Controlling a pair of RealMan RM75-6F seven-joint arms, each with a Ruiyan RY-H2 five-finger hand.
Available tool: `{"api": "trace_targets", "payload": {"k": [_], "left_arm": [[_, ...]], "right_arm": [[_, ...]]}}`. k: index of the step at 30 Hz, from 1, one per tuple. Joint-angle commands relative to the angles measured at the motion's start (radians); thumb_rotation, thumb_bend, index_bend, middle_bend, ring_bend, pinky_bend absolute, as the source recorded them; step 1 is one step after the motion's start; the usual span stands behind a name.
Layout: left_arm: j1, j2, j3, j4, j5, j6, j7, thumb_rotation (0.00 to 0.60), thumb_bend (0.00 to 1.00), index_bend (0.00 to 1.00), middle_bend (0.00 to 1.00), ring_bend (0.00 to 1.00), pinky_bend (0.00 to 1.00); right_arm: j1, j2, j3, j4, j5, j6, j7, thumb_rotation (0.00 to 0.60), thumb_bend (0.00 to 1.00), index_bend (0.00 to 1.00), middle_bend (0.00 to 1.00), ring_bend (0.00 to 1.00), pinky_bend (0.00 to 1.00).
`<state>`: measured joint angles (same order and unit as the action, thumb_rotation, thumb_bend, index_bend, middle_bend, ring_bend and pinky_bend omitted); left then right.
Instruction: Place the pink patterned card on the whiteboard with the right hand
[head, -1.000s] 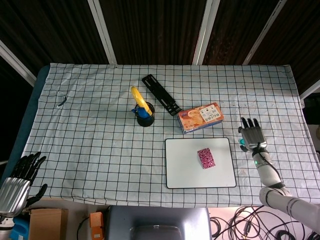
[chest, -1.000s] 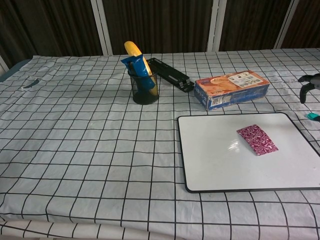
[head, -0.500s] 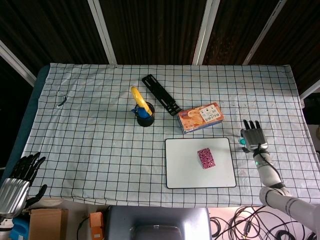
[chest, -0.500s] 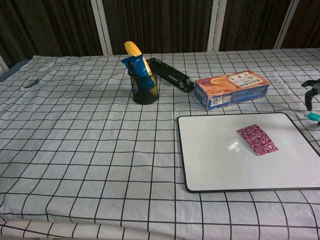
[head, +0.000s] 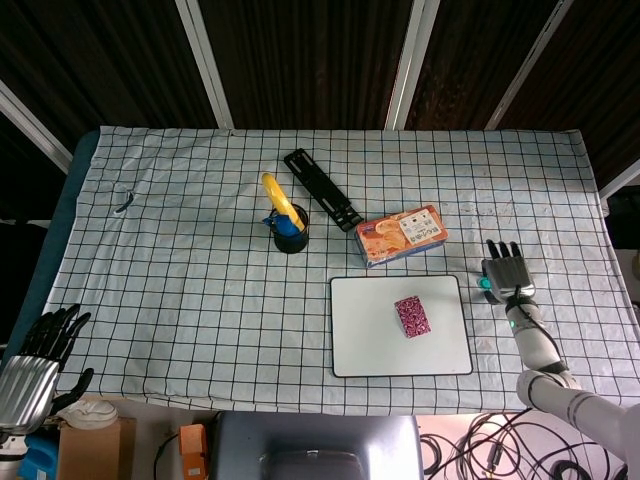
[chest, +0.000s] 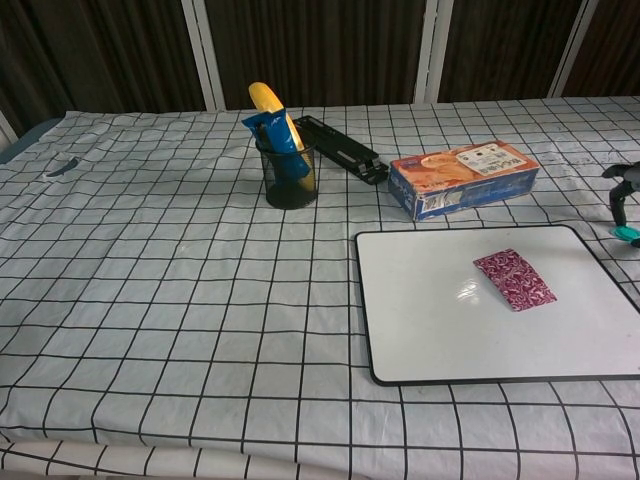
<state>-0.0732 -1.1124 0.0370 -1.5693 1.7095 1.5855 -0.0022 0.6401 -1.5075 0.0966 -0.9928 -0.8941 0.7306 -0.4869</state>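
The pink patterned card (head: 411, 316) (chest: 514, 279) lies flat on the whiteboard (head: 360, 340) (chest: 420, 310), right of the board's middle, with nothing touching it. My right hand (head: 507, 271) rests on the table just off the board's right edge, fingers spread and holding nothing; the chest view catches only its fingertips (chest: 617, 178) at the right border. My left hand (head: 35, 364) hangs below the table's near left corner, fingers apart and empty, and the chest view does not show it.
An orange box (head: 401, 234) (chest: 463, 178) lies just behind the whiteboard. A black mesh cup (head: 290, 236) (chest: 289, 176) holds a yellow and a blue item. A black strip (head: 321, 188) lies behind it. A small teal thing (head: 484, 284) (chest: 625, 232) sits beside my right hand.
My right hand has drifted slightly toward the near edge and away from the board. The card and left hand stay still.
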Motion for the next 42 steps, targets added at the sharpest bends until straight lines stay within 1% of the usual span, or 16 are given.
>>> {"api": "trace_targets", "payload": {"k": [1, 9, 15, 19, 22, 25, 29, 32, 36, 39, 42], "left_arm": [[0.000, 0.000, 0.000, 0.000, -0.001, -0.001, 0.000, 0.600, 0.36, 0.00, 0.00, 0.00, 0.09], [0.000, 0.001, 0.000, 0.000, 0.000, 0.001, -0.002, 0.600, 0.36, 0.00, 0.00, 0.00, 0.09], [0.000, 0.002, 0.001, 0.001, 0.003, 0.004, -0.008, 0.600, 0.36, 0.00, 0.00, 0.00, 0.09], [0.000, 0.002, 0.003, 0.001, 0.006, 0.004, -0.008, 0.600, 0.36, 0.00, 0.00, 0.00, 0.09], [0.001, 0.003, 0.003, 0.001, 0.007, 0.007, -0.011, 0.600, 0.36, 0.00, 0.00, 0.00, 0.09], [0.001, 0.005, 0.004, 0.003, 0.007, 0.008, -0.016, 0.600, 0.36, 0.00, 0.00, 0.00, 0.09], [0.003, 0.007, 0.004, 0.005, 0.010, 0.013, -0.023, 0.600, 0.36, 0.00, 0.00, 0.00, 0.09], [0.005, 0.008, 0.005, 0.007, 0.009, 0.016, -0.029, 0.600, 0.36, 0.00, 0.00, 0.00, 0.09], [0.011, 0.010, 0.005, 0.012, 0.011, 0.029, -0.038, 0.600, 0.36, 0.00, 0.00, 0.00, 0.09], [0.016, 0.011, 0.007, 0.016, 0.015, 0.039, -0.045, 0.600, 0.36, 0.00, 0.00, 0.00, 0.09], [0.019, 0.012, 0.007, 0.019, 0.016, 0.045, -0.051, 0.600, 0.36, 0.00, 0.00, 0.00, 0.09]], "right_arm": [[0.000, -0.002, -0.001, 0.005, -0.001, -0.003, 0.002, 0.600, 0.30, 0.48, 0.00, 0.00, 0.01], [0.001, -0.003, -0.001, 0.007, -0.002, -0.009, 0.005, 0.600, 0.30, 0.50, 0.00, 0.00, 0.01], [-0.032, 0.088, 0.022, -0.171, -0.094, 0.102, 0.090, 0.600, 0.30, 0.50, 0.00, 0.00, 0.01], [-0.050, 0.145, 0.016, -0.309, -0.166, 0.166, 0.111, 0.600, 0.30, 0.49, 0.00, 0.00, 0.01], [-0.054, 0.169, 0.002, -0.408, -0.216, 0.200, 0.093, 0.600, 0.30, 0.48, 0.00, 0.00, 0.01], [-0.047, 0.161, -0.013, -0.470, -0.244, 0.212, 0.050, 0.600, 0.30, 0.48, 0.00, 0.00, 0.01], [-0.031, 0.115, -0.034, -0.503, -0.251, 0.213, -0.029, 0.600, 0.30, 0.48, 0.00, 0.00, 0.01], [-0.020, 0.077, -0.044, -0.506, -0.235, 0.210, -0.087, 0.600, 0.30, 0.47, 0.00, 0.00, 0.01], [-0.008, 0.043, -0.050, -0.498, -0.204, 0.202, -0.134, 0.600, 0.30, 0.47, 0.00, 0.00, 0.01], [-0.003, 0.029, -0.055, -0.495, -0.190, 0.203, -0.165, 0.600, 0.30, 0.46, 0.00, 0.00, 0.01], [-0.001, 0.030, -0.058, -0.501, -0.174, 0.205, -0.179, 0.600, 0.30, 0.43, 0.00, 0.00, 0.01]]}}
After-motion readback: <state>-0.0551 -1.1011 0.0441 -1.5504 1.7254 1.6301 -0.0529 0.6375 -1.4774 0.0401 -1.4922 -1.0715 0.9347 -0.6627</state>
